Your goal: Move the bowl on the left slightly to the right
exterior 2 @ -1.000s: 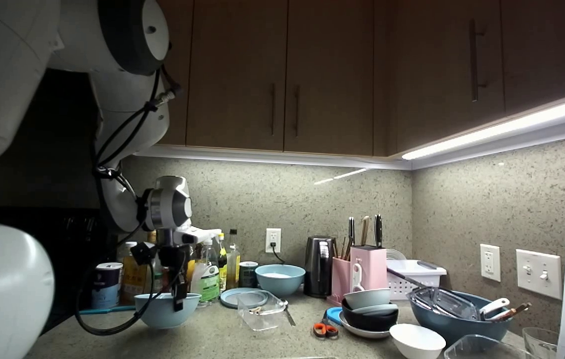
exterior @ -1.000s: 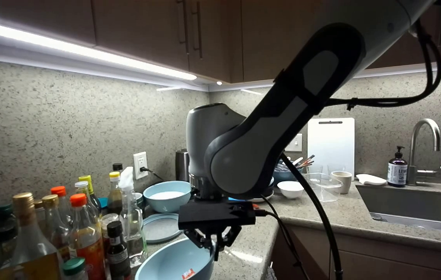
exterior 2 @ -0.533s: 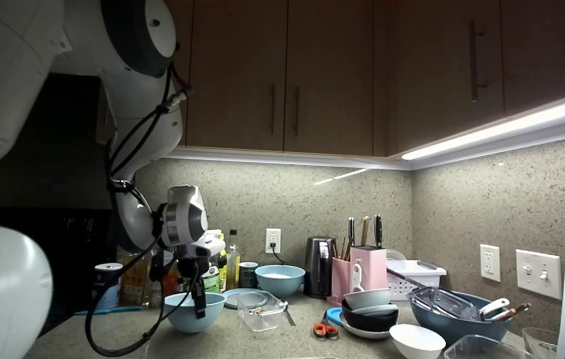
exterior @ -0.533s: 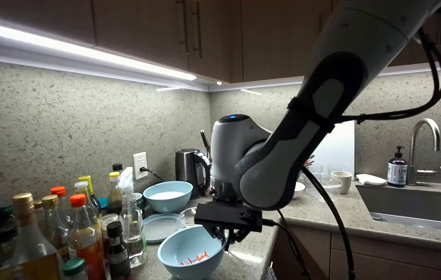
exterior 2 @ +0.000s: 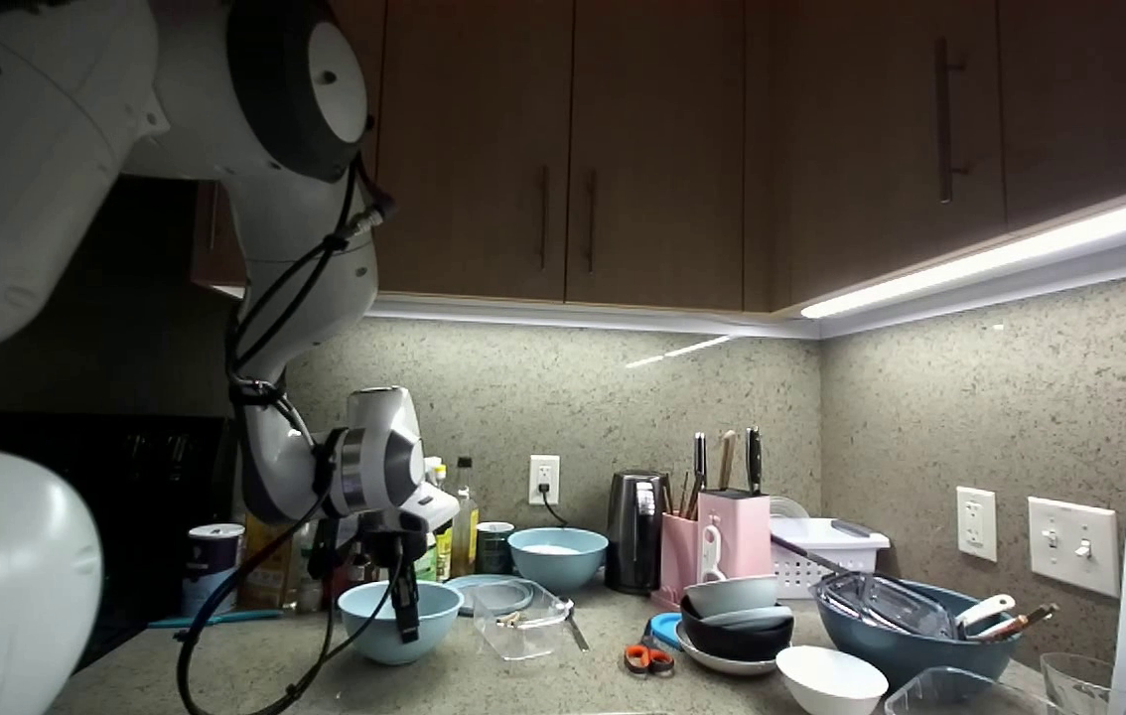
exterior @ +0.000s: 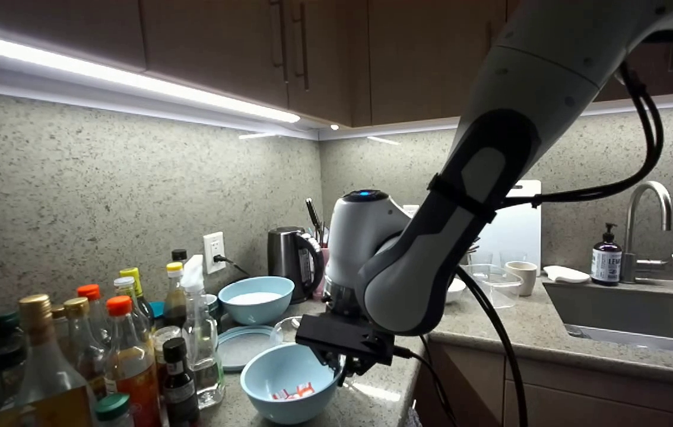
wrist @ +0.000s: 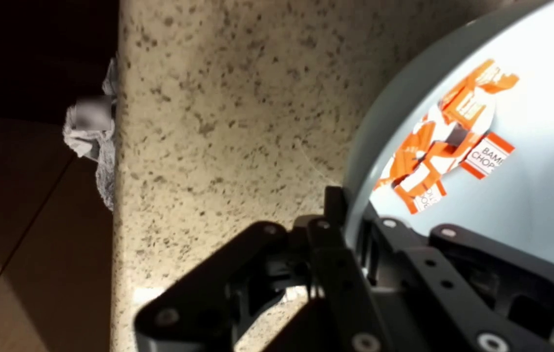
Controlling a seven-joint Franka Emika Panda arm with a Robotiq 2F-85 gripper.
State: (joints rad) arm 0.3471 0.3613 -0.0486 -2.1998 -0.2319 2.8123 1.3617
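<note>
Near the front edge of the worktop (exterior: 526, 321), well out from its back corner, is the bowl (exterior: 288, 370); whether it is lifted I cannot tell. The end effector (wrist: 352, 210) pinches the bowl's rim, fingers (wrist: 334, 204) drawn together, one inside, one outside. In the bowl lie orange-and-white scraps (wrist: 467, 108)

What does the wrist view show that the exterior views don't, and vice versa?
Only the wrist view: readable lettering, "CHOP", on a label, and clear sight of the gripper on the held bowl, one finger inside the rim, one outside.

Only the exterior views: the kettle, second light blue bowl, flat light blue plate and wall outlet, all visible in both.

Shared: gripper, held bowl and speckled countertop. The orange-and-white packets also show in an exterior view, but too small to read there.
</note>
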